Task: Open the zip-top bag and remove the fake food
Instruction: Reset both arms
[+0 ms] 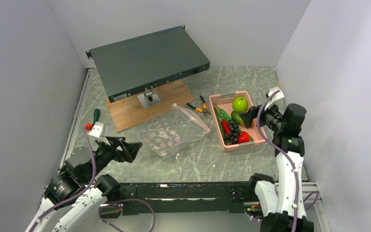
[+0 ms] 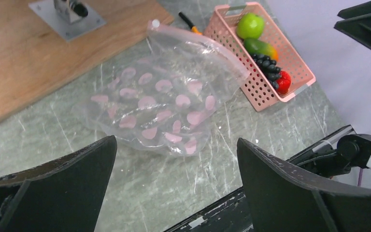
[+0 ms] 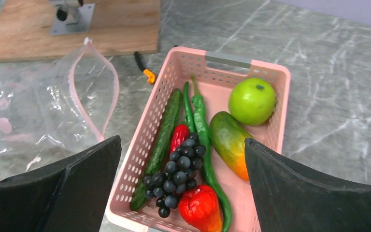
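The zip-top bag (image 1: pixel 174 131) (image 2: pixel 159 104) lies limp on the marble table, clear with pink dots. Its pink-lined mouth (image 3: pixel 94 92) gapes towards the pink basket (image 1: pixel 214 110) (image 3: pixel 232 60). I see nothing inside it. The fake food lies in the basket: green apple (image 3: pixel 252 101) (image 1: pixel 240 104), mango (image 3: pixel 229 142), dark grapes (image 3: pixel 178 169), a red piece (image 3: pixel 200 208), long green pods (image 3: pixel 203 130). My left gripper (image 1: pixel 131 149) (image 2: pixel 176 140) hovers open just near-left of the bag, holding nothing. Over the basket's right side my right gripper (image 1: pixel 247 117) (image 3: pixel 182 139) is open and holds nothing.
A grey flat box (image 1: pixel 149 60) on a wooden board (image 1: pixel 140 108) stands behind the bag. Orange-handled pliers (image 1: pixel 200 107) lie between board and basket. A green-handled screwdriver (image 1: pixel 95 115) lies at the left. Grey walls close three sides; a black rail (image 1: pixel 183 191) runs along the near edge.
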Robot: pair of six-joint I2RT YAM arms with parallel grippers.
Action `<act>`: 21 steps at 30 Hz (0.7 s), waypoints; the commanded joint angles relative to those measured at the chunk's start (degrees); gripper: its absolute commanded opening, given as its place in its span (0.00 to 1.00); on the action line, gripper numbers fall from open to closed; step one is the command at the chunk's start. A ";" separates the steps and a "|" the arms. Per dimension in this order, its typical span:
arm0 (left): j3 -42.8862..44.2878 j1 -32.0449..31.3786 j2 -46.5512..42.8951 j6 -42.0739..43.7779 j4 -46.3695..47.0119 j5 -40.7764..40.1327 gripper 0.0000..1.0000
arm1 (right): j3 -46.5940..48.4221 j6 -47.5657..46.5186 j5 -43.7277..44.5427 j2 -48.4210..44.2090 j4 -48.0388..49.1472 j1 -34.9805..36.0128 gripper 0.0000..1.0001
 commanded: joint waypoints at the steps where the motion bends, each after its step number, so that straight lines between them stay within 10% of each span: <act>1: 6.08 0.17 0.31 9.99 -0.78 2.36 1.00 | -1.61 4.52 8.33 -5.70 1.65 -0.32 1.00; 21: -1.79 0.16 -1.95 21.84 6.49 4.35 1.00 | -3.58 19.14 16.67 -10.82 0.50 -1.78 1.00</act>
